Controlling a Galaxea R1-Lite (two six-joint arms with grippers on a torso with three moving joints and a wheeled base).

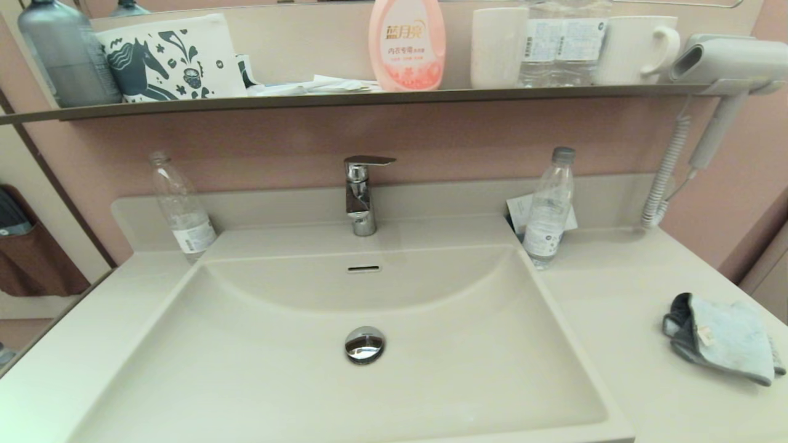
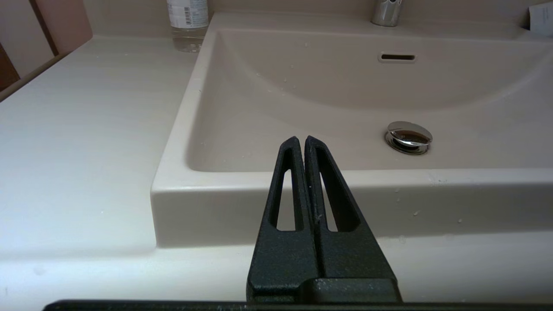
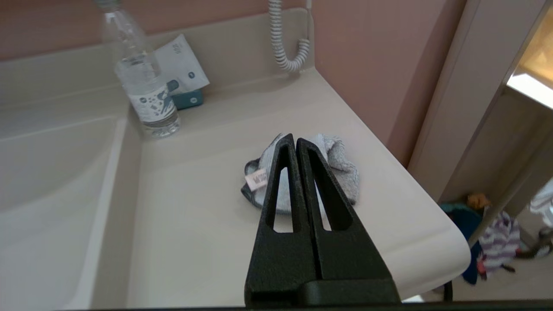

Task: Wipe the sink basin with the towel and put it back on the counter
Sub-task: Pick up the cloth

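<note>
Lying crumpled on the counter [image 1: 615, 307] to the right of the sink basin [image 1: 258, 369], the towel [image 1: 720, 337] is untouched. Short of the towel, the right gripper [image 3: 296, 141] hovers with fingers pressed together, holding nothing. At the basin's front rim, the left gripper [image 2: 300, 140] hangs likewise closed and empty.

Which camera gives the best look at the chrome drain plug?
The left wrist view: the round chrome drain plug appears close, side-on, raised above the basin floor. The head view shows it from above, centred in the basin. The right wrist view misses it.
</note>
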